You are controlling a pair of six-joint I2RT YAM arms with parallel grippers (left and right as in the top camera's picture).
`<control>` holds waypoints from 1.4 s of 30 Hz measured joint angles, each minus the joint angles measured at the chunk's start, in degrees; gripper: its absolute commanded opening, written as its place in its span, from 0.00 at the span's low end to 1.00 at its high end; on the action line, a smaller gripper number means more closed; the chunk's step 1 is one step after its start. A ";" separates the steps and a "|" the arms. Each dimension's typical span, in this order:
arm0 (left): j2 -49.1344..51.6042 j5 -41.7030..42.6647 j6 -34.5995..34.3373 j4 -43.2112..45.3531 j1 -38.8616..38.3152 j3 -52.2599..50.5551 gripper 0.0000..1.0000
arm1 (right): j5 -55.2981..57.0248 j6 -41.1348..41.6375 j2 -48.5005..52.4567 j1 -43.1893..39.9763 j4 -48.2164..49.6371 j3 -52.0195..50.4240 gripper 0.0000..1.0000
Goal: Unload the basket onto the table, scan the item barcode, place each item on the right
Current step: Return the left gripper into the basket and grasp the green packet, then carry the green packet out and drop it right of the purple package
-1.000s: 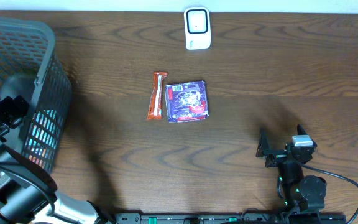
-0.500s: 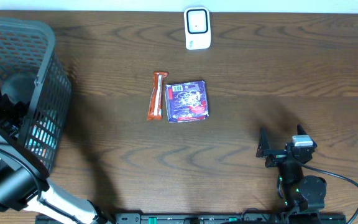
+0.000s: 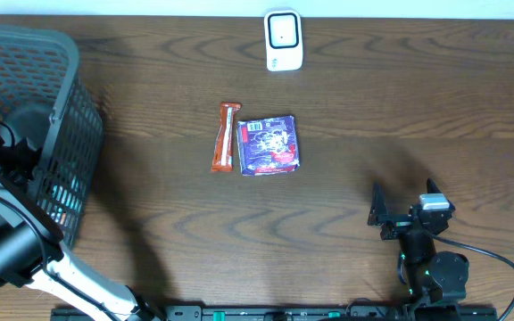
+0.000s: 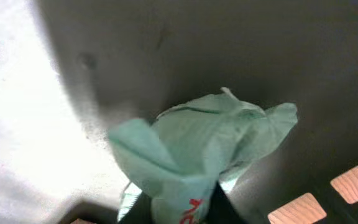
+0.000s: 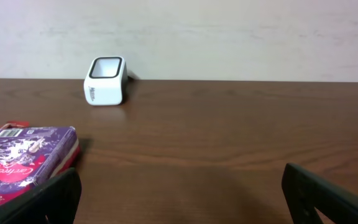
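**Progress entry: barcode scan**

- Left tool (image 4: 182, 213) was down inside the grey basket (image 3: 61, 53) at the left edge of the table (image 3: 418, 107). Its jaws were together, pinching the lower end of a pale green packet (image 4: 197, 143). The wrist view showed the film bunched and crumpled above the grip, with red print near the pinch. No barcode was legible on the side shown.
- Right tool (image 3: 403, 203) sat near the front right of the table with its jaws wide apart and nothing between them. It was well apart from every item.
- The white scanner (image 3: 283, 40) stood at the far edge of the table, centre, with nothing in front of its window.
- An orange bar (image 3: 225, 136) and a purple packet (image 3: 269, 144) lay side by side mid-table, between the basket and the right tool. Whether either had been scanned could not be told.

Judgement: early stage — the grasp looked made, and nothing more. The packet was not yet out of the basket. What remained was to lift it clear of the rim, carry it across to the scanner, turn the barcode face toward the window — that face was not located — and set it down.
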 measured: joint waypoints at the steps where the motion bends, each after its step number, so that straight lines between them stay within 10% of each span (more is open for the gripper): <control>1: 0.02 -0.04 0.02 -0.44 0.02 0.24 0.08 | 0.00 0.00 0.00 0.00 -0.02 0.00 0.99; 13: -2.78 -3.41 -5.20 -14.73 0.37 22.32 0.07 | 0.00 0.00 0.02 0.00 -0.02 0.00 0.99; 25: -32.37 18.43 -18.60 1.46 -1.68 32.72 0.07 | 0.02 0.00 0.02 0.00 -0.02 0.00 0.99; 42: -21.86 22.12 -30.77 0.44 -47.98 29.94 0.08 | 0.02 0.00 0.02 0.00 0.00 0.00 0.99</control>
